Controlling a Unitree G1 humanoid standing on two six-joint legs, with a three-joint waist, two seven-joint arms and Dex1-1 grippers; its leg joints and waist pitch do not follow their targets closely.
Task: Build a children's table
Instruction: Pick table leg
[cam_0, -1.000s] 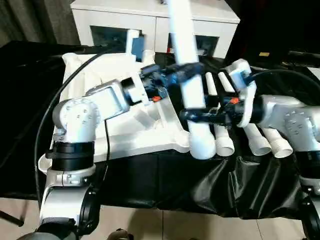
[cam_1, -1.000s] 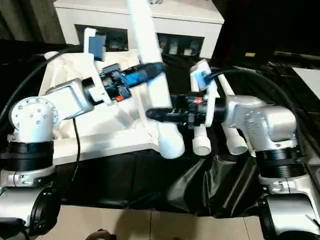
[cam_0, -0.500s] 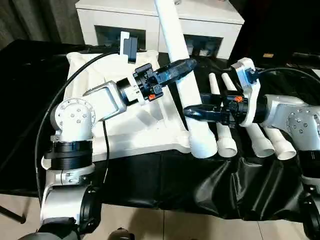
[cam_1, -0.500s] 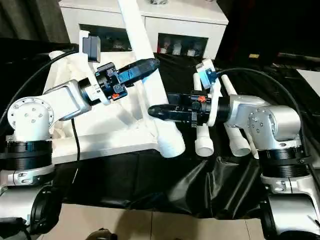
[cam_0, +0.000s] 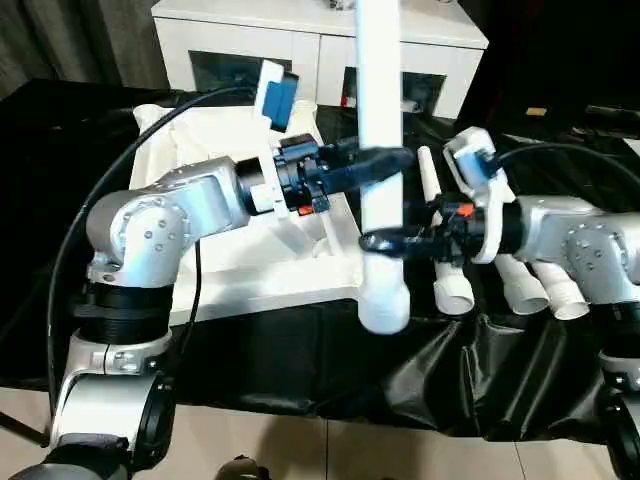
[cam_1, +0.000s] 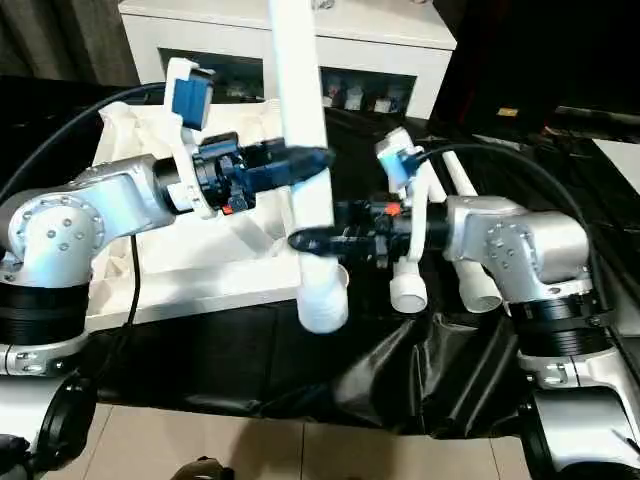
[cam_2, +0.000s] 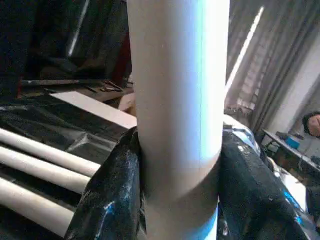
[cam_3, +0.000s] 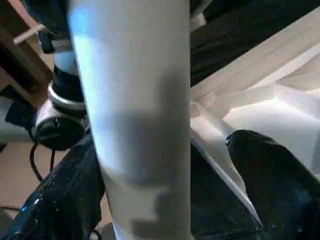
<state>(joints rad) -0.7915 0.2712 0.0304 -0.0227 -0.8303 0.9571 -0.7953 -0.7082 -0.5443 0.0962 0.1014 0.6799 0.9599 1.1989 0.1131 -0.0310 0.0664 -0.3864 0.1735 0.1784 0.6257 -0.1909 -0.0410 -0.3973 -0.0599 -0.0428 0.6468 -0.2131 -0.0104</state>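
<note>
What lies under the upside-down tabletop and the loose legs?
A black sheet lies under the tabletop and the three spare legs, hanging in folds over the near edge above a tiled floor. What the sheet itself rests on is covered.

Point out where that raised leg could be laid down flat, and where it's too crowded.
Free: the black cloth along the near edge, in front of the tabletop. Also the cloth at far left, beside the tabletop. Crowded: right of the held leg, where spare legs lie side by side under the right gripper.
</note>
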